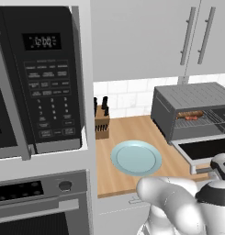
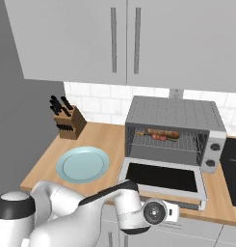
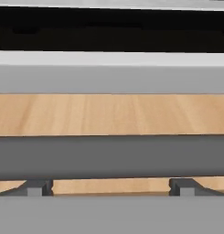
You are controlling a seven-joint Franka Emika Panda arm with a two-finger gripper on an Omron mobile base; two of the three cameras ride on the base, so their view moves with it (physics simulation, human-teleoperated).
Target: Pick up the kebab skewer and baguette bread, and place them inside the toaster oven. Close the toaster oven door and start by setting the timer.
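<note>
Food sits on the rack of the boxy dark grey toaster oven [image 2: 175,116]: red-chunked kebab skewer [image 2: 159,137] beside golden-brown baguette bread [image 2: 163,132]. Silver-framed dark-glass toaster oven door [image 2: 163,177] lies flat open. Hand [image 3: 111,186], spread wide and empty, is level with its front edge, likely to lift it shut.

The scene is evenly and softly lit, with no glare or hard highlights. Only faint shadows are cast on the light wooden surface [image 2: 105,137]. The inside of the boxy dark grey toaster oven [image 2: 175,118] is dimmer. Edges are rendered slightly soft and low in resolution; the hand view is blurred at close range.
</note>
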